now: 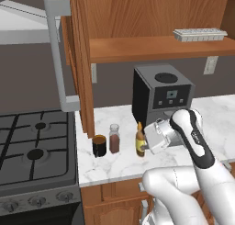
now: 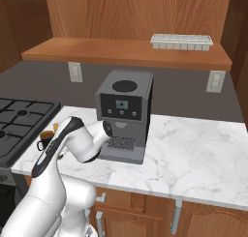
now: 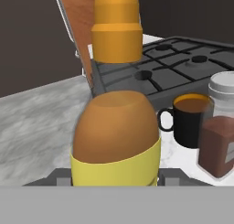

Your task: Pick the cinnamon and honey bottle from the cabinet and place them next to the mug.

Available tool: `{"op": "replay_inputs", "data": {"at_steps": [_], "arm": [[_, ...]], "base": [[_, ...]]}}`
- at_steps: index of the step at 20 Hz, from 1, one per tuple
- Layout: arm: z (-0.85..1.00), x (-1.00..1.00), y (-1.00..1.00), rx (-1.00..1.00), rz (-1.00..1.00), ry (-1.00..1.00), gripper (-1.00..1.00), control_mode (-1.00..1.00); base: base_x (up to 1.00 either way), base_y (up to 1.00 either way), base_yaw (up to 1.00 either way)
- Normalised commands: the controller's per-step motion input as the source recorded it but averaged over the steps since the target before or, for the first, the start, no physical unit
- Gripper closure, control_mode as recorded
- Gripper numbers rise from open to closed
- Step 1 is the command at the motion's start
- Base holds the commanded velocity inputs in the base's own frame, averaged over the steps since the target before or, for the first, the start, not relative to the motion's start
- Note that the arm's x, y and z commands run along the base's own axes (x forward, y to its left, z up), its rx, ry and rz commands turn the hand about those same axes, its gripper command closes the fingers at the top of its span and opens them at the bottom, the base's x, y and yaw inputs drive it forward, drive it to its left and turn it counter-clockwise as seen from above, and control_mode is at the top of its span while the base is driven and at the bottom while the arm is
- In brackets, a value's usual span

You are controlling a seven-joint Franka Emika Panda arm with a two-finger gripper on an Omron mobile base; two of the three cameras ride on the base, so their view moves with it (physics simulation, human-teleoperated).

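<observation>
The honey bottle (image 1: 139,140), amber-yellow with an orange tip, stands upright at the marble counter's front, and my gripper (image 1: 144,144) is shut on its body from the right. In the hand view the honey bottle (image 3: 116,127) sits close up between my gripper's (image 3: 114,178) fingertips. Just left of it is the cinnamon (image 1: 114,138), a clear jar of reddish-brown powder with a grey cap. Left again is the dark mug (image 1: 99,145). Mug (image 3: 189,122) and cinnamon (image 3: 221,136) show at the right of the hand view. The cabinet (image 1: 151,49) hangs above with its shelf open.
A grey coffee machine (image 1: 160,93) stands on the counter right behind my hand. The stove (image 1: 36,146) lies left of the mug, under a range hood. The open cabinet door (image 1: 82,59) hangs down near the mug. A white ice tray (image 1: 199,34) rests on the shelf.
</observation>
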Motion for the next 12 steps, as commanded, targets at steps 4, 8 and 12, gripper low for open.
{"op": "replay_inputs", "data": {"at_steps": [4,8,12], "arm": [[-0.02,0.01,0.06,0.00,0.00,0.00,1.00,-1.00],[-0.14,0.00,0.01,0.00,0.00,0.00,1.00,-1.00],[-0.23,0.00,0.00,0.00,-0.01,0.00,1.00,-1.00]], "base": [[0.00,0.00,0.00],[0.00,0.00,0.00],[0.00,0.00,0.00]]}}
